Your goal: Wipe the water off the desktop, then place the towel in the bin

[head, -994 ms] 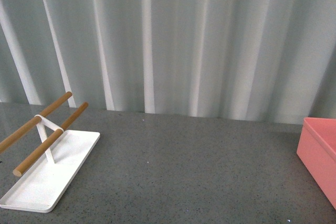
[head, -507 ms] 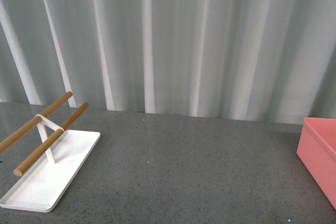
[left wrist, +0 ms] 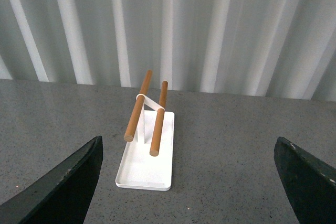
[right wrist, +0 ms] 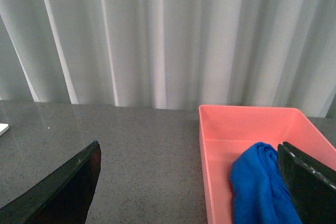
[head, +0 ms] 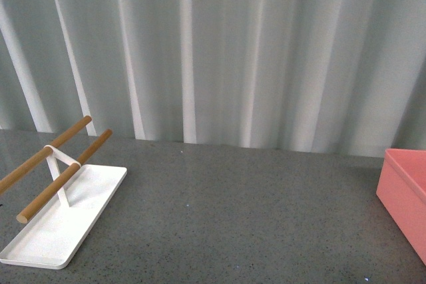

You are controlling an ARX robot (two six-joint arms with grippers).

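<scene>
Left: the white tray (head: 63, 221) with 2 wooden rods (head: 63, 172) stands on the speckled grey bench (head: 233, 211), its long axis running away from the robot. In the left wrist view the left pincer (left wrist: 189, 182) is spread wide and empty, its 2 dark fingers (left wrist: 63, 182) at the frame's edges and the tray between them but well beyond.

Centre: the bench surface shows no pooled water that can be made out.

Right: the salmon-pink bin (head: 406, 191) sits at the bench's right edge. In the right wrist view the blue towel (right wrist: 260, 184) lies bunched inside the bin (right wrist: 210, 145), against the wall nearer the camera. The right pincer (right wrist: 189, 182) is also wide and holds nothing; 1 finger (right wrist: 310, 179) stands just beside the towel, whether touching cannot be told.

Judgement: the towel already rests in the bin, so the task appears complete or nearly so; the right arm is the nearer, and any coming move is likely a retreat clear of the bin's wall.
</scene>
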